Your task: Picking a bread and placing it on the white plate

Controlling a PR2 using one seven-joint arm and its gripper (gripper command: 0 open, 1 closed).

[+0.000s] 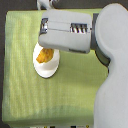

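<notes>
On a table draped in a pale green cloth [20,75], a white plate [48,69] lies toward the exterior view's left of centre. It looks oval and plain. A small lumpy piece of golden orange bread [45,55] rests on the plate's upper half, touching its surface. The plate's top edge is hidden beneath the robot's hand.

Directly above the plate and bread, the grey pincer [44,31] points toward the exterior view's left. Its boxy body covers the plate's upper rim, with a dark slotted band across its middle. The fingers themselves are blurred and mostly hidden from this angle, so I cannot tell whether they are spread or pressed together. The bread appears to lie free below the pincer, not pinched.

Farther toward the exterior view's right, the thick grey arm [112,75] sweeps down from the pincer to the bottom edge, covering much of the cloth on that side.
</notes>
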